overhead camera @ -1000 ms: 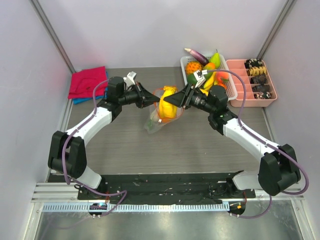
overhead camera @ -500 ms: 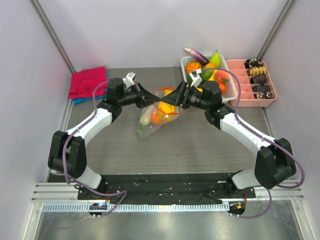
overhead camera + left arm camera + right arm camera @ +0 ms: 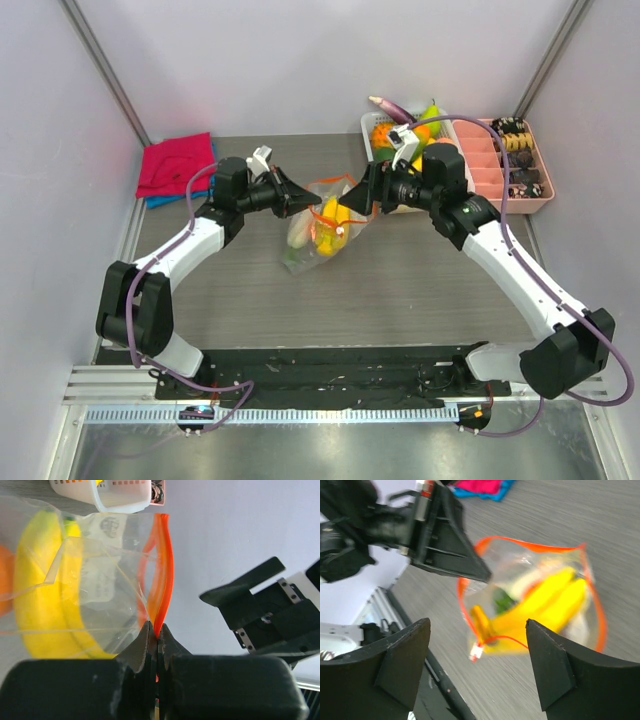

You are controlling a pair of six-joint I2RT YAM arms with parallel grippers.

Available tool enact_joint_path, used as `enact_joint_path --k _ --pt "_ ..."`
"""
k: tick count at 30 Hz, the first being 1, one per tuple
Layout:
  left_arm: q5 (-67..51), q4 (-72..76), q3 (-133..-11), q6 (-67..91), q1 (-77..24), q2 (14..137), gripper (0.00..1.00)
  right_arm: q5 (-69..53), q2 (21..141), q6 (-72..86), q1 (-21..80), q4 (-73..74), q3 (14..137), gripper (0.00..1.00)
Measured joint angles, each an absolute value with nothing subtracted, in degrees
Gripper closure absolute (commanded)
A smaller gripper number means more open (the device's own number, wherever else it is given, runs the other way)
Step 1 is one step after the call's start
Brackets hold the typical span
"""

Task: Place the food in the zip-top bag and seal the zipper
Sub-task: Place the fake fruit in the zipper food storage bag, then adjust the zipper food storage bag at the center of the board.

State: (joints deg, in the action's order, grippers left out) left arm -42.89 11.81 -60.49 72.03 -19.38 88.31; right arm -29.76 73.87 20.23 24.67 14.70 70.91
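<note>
The zip-top bag (image 3: 322, 222) is clear and crinkly, and its mouth is open. It holds a yellow banana (image 3: 333, 213), an orange piece and a green piece. My left gripper (image 3: 306, 204) is shut on the orange-red zipper (image 3: 161, 575) at one end of the mouth (image 3: 157, 630). The bag hangs from it, with its bottom near the table. My right gripper (image 3: 360, 196) is open and empty, just right of the bag and not touching it. In the right wrist view the bag (image 3: 530, 600) lies beyond my spread fingers (image 3: 402, 665), with the banana (image 3: 545, 605) inside.
A white basket (image 3: 372, 128) with more toy fruit and an eggplant stands at the back right. A pink compartment tray (image 3: 545, 200) is beside it. A red cloth (image 3: 175, 165) on a blue one lies at the back left.
My right gripper has drawn back to the right, away from the bag's mouth. The bag has swung and now hangs from my left gripper alone.
</note>
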Motion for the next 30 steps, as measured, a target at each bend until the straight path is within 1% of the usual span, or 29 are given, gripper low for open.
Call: enact_joint_path --k 4,9,12,14,15,16,17,19,20,21,22,24,25,26,27,30 --pt "-43.1 11.8 -60.4 71.9 -19.4 88.3 1.00 -27.6 75.4 19.4 23.0 18.9 70.9 0.24" --pt "-43.4 11.7 -60.4 71.4 -19.4 88.3 1.00 -26.4 80.3 20.2 21.6 22.4 70.9 0.22" --pt "-43.5 11.7 -60.4 71.1 -19.4 88.3 1.00 -25.3 82.2 20.3 21.3 24.0 70.5 0.24" --pt "-43.6 11.7 -60.4 70.8 -19.4 88.3 1.00 -24.6 82.6 20.5 21.3 24.6 69.7 0.38" --pt "-43.6 11.5 -60.4 70.6 -19.4 88.3 1.00 -24.3 82.7 20.6 21.3 24.8 69.3 0.47" --pt "-43.6 11.4 -60.4 70.4 -19.4 88.3 1.00 -24.3 82.9 20.9 21.3 25.0 69.0 0.78" --pt "-43.7 11.2 -60.4 70.2 -19.4 88.3 1.00 -24.4 83.2 21.3 21.2 25.2 68.8 0.90" --pt "-43.8 10.2 -60.4 69.6 -19.4 88.0 1.00 -25.8 84.2 22.4 20.7 25.4 68.8 0.99" --pt "-43.8 9.3 -60.5 68.7 -19.4 87.8 1.00 -26.9 84.7 23.0 20.3 25.4 68.8 0.99" --pt "-43.9 8.4 -60.6 68.1 -19.4 87.5 1.00 -27.9 85.2 23.6 19.7 25.5 68.8 0.82" --pt "-44.1 7.4 -60.7 67.0 -19.3 87.2 1.00 -28.8 85.6 24.2 19.0 25.6 68.8 0.75" --pt "-44.2 5.8 -60.7 65.6 -19.1 86.4 1.00 -30.2 85.8 25.1 17.2 25.8 68.8 0.67" --pt "-44.1 5.2 -60.7 65.2 -19.0 85.8 1.00 -30.8 85.8 25.2 16.2 25.8 68.8 0.61" --pt "-44.1 4.7 -60.7 64.5 -19.0 85.1 1.00 -31.1 85.8 25.3 15.4 25.7 68.9 0.53" --pt "-44.1 4.3 -60.7 64.1 -19.0 84.6 1.00 -31.2 85.7 25.5 14.6 25.7 68.9 0.42" --pt "-44.2 3.9 -60.7 63.0 -19.0 82.8 1.00 -31.0 85.1 26.1 13.5 25.7 68.4 0.34"
